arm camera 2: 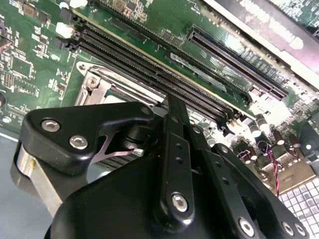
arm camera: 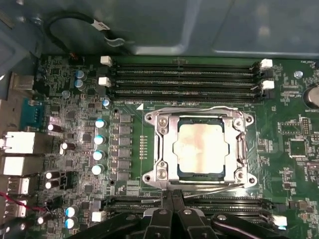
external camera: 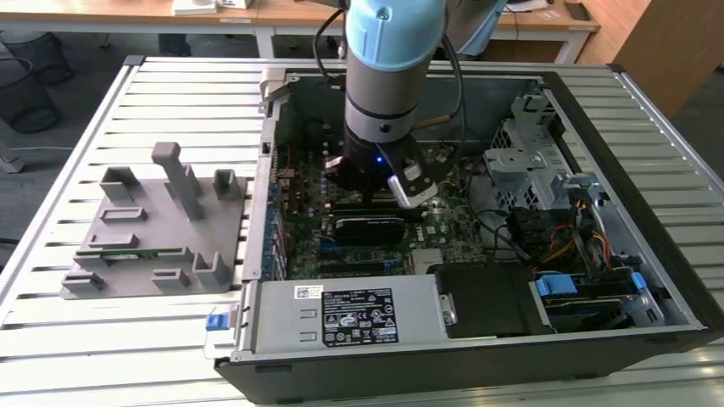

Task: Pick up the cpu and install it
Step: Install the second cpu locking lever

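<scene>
- Since the cpu (arm camera: 201, 148) already lies flat inside the socket frame (arm camera: 164, 144) on the motherboard (arm camera: 75, 89), the gripper (arm camera: 172, 209) hangs just beside that frame, its fingers pressed together on nothing.
- The chip looks light, stiff and slick-topped, probably delicate underneath; its thin edges seem the safest hold.
- In the exterior view the arm (external camera: 391, 76) hides the socket frame.
</scene>
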Tool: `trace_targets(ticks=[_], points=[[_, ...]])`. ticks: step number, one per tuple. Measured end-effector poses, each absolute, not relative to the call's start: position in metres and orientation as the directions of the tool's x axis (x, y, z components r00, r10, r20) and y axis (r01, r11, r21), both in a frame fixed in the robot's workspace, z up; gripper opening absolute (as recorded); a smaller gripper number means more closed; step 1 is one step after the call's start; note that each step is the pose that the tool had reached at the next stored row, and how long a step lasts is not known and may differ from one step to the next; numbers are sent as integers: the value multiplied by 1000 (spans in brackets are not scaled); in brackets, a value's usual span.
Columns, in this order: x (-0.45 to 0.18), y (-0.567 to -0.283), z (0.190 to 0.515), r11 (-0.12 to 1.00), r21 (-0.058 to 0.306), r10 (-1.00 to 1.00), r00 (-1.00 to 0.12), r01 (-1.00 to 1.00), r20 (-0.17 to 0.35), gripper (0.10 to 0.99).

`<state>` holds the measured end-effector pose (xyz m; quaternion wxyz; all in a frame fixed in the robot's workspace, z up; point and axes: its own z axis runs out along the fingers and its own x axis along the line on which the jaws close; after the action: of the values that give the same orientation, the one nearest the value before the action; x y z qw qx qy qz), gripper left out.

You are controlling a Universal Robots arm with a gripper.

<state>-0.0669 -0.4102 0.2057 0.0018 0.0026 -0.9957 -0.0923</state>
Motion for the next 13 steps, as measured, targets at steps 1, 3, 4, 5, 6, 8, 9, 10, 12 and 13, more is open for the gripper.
trace_targets(ticks=[1,3,4,5,6,8,9,10,12,13], points=[[-67,-411,205,981,196,-5,-1000,-5,3,106],[-68,-412,205,976,217,-5,-1000,-5,3,106],[-68,-413,205,975,220,-5,-1000,-5,3,106],[-69,-415,204,975,222,-5,-1000,-5,3,106],[-69,-416,204,975,223,-5,-1000,-5,3,106],[-70,-418,203,974,226,-5,-1000,-5,3,106],[-70,-419,202,974,228,-5,-1000,-5,3,106],[-70,-420,202,973,230,-5,-1000,-5,3,106],[-71,-422,201,972,235,-5,-1000,-5,3,106],[-72,-423,201,971,237,-5,-1000,-5,3,106]])
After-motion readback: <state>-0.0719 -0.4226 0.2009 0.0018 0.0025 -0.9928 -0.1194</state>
